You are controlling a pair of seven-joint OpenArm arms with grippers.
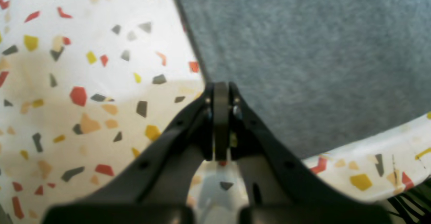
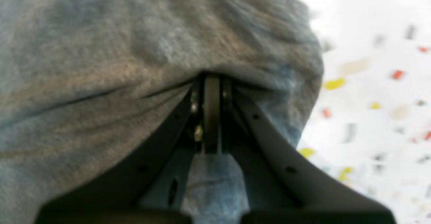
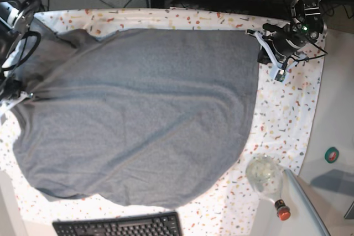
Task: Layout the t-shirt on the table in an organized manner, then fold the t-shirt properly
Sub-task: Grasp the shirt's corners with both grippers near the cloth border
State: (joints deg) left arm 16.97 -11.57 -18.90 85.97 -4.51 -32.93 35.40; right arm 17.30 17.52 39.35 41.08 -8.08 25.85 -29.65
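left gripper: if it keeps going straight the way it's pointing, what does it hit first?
Most likely the t-shirt: the shut left gripper points right at its hem edge, with the table cloth alongside. Depth is unclear, so it may already touch.

Bright, even light; the right wrist view is badly blurred.

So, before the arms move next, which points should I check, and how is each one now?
1. Left gripper shut at the t-shirt corner: ok; cloth between the jaws: cannot tell.
2. Right gripper shut on bunched cloth: ok.
3. Shirt spread flat on the table: not ok, wrinkled, right side gathered.
4. Sleeves laid out: cannot tell.
5. Bottle and keyboard near the near hem: not ok.
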